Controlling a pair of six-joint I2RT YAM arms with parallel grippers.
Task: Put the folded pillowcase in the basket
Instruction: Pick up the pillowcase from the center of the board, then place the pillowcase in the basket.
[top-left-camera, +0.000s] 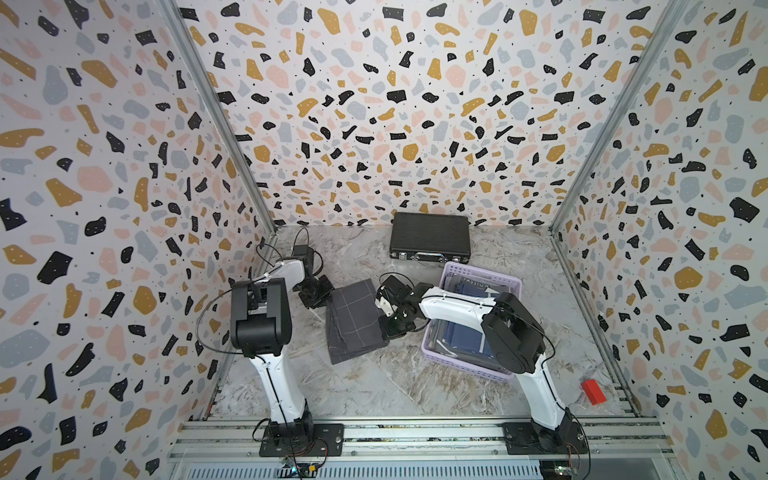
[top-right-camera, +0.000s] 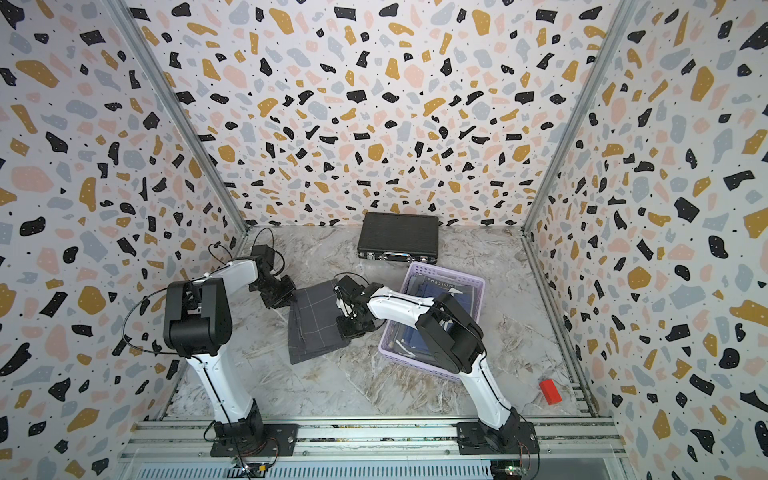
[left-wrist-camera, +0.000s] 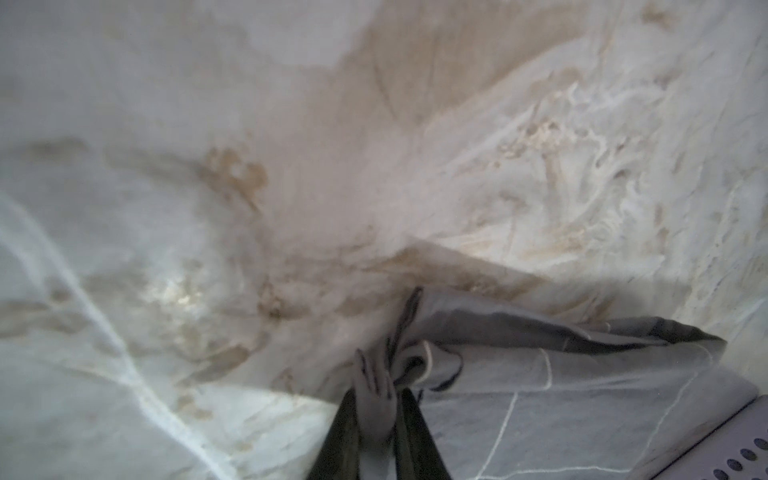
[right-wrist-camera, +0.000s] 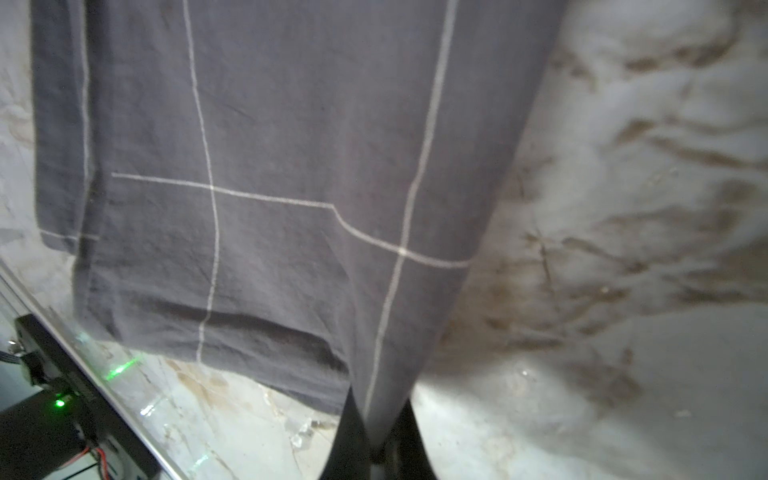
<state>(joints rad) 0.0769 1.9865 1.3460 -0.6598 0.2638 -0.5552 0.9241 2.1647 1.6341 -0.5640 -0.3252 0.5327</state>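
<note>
Nearest the camera, an aluminium rail (top-left-camera: 415, 432) runs across the front edge and carries both arm bases. Behind it lies the worktop (top-left-camera: 395, 386), a glossy marble-pattern surface in grey-white with brown veining. A red block (top-left-camera: 593, 391) stands on it near the front right corner, well apart from everything else.

At mid-depth the pillowcase (top-left-camera: 353, 320), dark grey with thin white grid lines, lies folded on the worktop between the two arms. It is outside the basket, just beside its left wall.

- Left hand (left-wrist-camera: 376, 399): fingers narrow, clamped on a bunched corner of the pillowcase at its far left end.
- Right hand (right-wrist-camera: 376, 415): fingers narrow, clamped on the pillowcase edge on the basket side.

The basket (top-left-camera: 465, 365), shallow, rectangular and lavender with rows of small holes, sits on the worktop right of centre, turned slightly askew. Dark blue flat items lie inside; what they are cannot be told. The right arm reaches over it.

Further back, a black case (top-left-camera: 430, 237) with metal latches lies flat, closed, near the rear wall and just behind the basket.

The cell is closed on three sides by walls (top-left-camera: 395, 104) in a terrazzo print of black, ochre, pink and grey flecks on white, joined by metal corner posts (top-left-camera: 216, 116)
</note>
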